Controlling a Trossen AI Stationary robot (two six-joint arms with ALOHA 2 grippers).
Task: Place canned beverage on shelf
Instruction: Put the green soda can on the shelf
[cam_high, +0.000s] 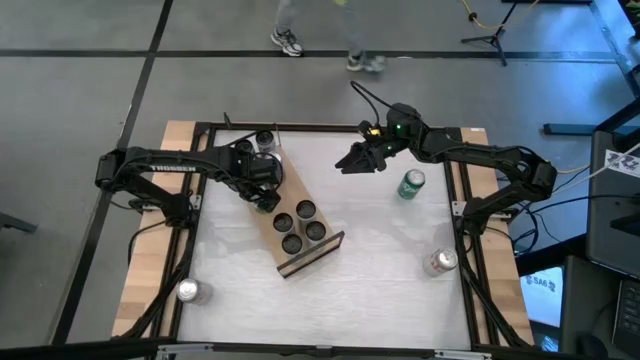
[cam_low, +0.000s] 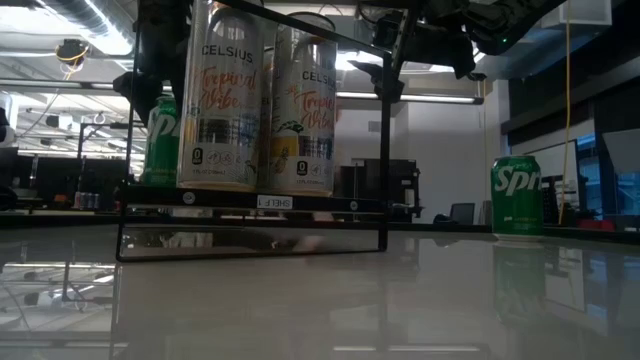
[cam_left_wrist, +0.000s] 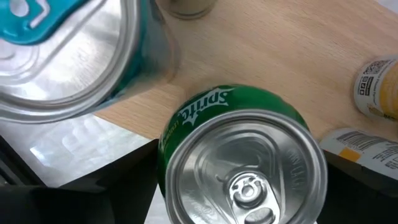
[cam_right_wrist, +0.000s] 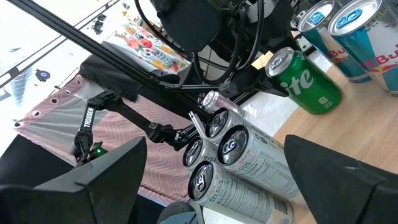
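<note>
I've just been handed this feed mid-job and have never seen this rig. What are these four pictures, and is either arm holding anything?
Two dark robot arms work at a table. One picture looks straight down, one looks level across the tabletop, and the other two come from a camera on each wrist. The left gripper is at the left edge of the wooden shelf, right at a green Sprite can standing there. I cannot tell whether it grips it. Celsius cans already stand on the shelf. The right gripper hovers empty, jaws open, near a second Sprite can on the table.
</note>
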